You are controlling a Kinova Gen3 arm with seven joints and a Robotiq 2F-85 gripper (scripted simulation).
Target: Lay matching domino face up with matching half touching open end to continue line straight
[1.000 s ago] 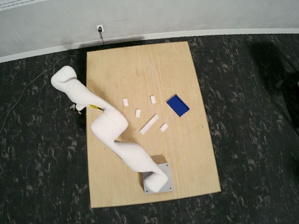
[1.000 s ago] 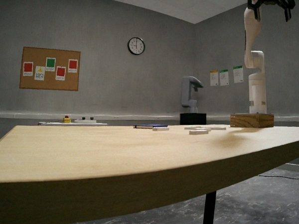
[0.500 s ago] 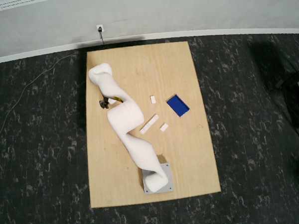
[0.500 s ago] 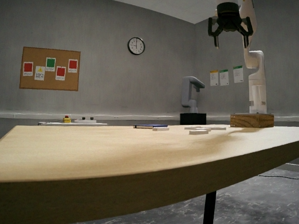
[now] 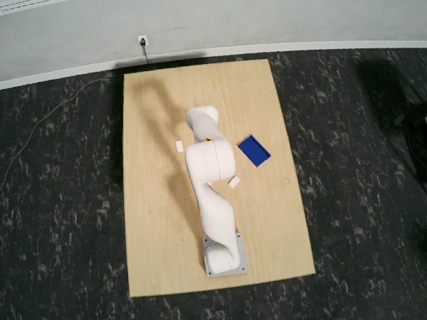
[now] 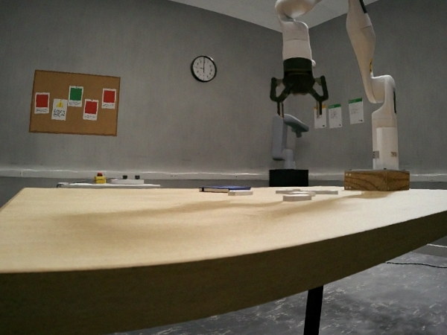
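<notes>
My gripper (image 6: 299, 112) is open and empty, pointing down, high above the dominoes near the middle of the table. In the overhead view my own arm (image 5: 210, 160) hides it. Two white face-down dominoes show there, one left of the arm (image 5: 179, 146) and one right of it (image 5: 234, 182). The arm covers the line and the other dominoes. In the side view a white domino (image 6: 240, 193) lies flat by the tray, another (image 6: 296, 197) lies closer, and the long white line (image 6: 309, 192) lies behind it, roughly below the gripper.
A flat blue tray (image 5: 254, 150) lies right of the arm and also shows in the side view (image 6: 224, 188). My base (image 5: 224, 254) stands on a wooden block (image 6: 377, 180) near the table's front edge.
</notes>
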